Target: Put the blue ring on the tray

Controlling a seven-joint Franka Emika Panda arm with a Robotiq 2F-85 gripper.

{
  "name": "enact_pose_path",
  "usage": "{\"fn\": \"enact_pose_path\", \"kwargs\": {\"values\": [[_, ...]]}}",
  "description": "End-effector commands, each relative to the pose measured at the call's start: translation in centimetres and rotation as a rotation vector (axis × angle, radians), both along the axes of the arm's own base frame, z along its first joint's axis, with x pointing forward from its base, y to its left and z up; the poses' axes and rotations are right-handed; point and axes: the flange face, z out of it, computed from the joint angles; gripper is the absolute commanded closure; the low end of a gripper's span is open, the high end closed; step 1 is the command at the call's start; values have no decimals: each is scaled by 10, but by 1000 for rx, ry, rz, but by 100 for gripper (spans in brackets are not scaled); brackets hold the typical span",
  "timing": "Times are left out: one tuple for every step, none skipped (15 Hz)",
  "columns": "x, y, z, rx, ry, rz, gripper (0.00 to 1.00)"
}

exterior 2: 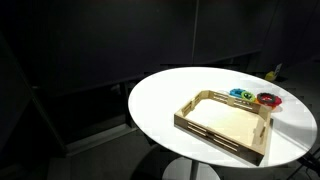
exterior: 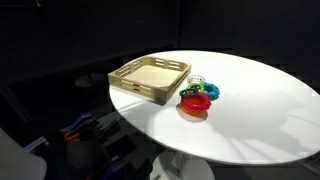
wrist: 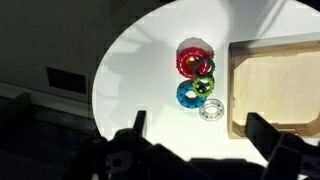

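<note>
The blue ring (wrist: 188, 95) lies on the white round table (wrist: 140, 70), in a cluster with a red ring (wrist: 194, 62), a small green ring (wrist: 204, 85) and a clear ring (wrist: 210, 109). The wooden tray (wrist: 275, 85) stands just beside the cluster. In both exterior views the rings (exterior: 197, 97) (exterior 2: 255, 97) sit beside the tray (exterior: 150, 78) (exterior 2: 228, 122); the blue ring (exterior: 210, 91) (exterior 2: 239, 95) shows in each. My gripper (wrist: 200, 135) is open and empty, fingers wide apart, high above the table and near the rings. The arm is at the lower left of the first exterior view and out of the second.
The table (exterior: 250, 100) stands on a white pedestal (exterior: 185, 168) in a dark room. A yellow object (exterior 2: 272, 73) sits beyond the table's far edge. Dark clutter (exterior: 85, 135) lies on the floor below the table edge.
</note>
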Motion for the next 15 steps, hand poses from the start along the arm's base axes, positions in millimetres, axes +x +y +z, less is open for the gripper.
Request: {"fn": "enact_pose_path", "kwargs": {"values": [[33,-9,1,54,-5,-34,0],[40,-11,-2,69,-3,-38,0],[47,-13,-6,87,2,-42,0],[53,-14,-10,105,8,-45,0],[60,-17,-15,120,20,-53,0],[66,-19,-21,122,40,-70,0],[72,-20,-28,122,53,-75,0],[78,-22,-35,115,67,-83,0],[84,-23,-42,111,81,-88,0],[90,-24,-49,110,97,-88,0],[94,-25,-55,110,109,-89,0],[99,-26,-62,111,121,-92,0],[103,-27,-67,112,133,-96,0],[106,-27,-72,113,148,-97,0],[95,-23,-73,106,145,-74,0]]}}
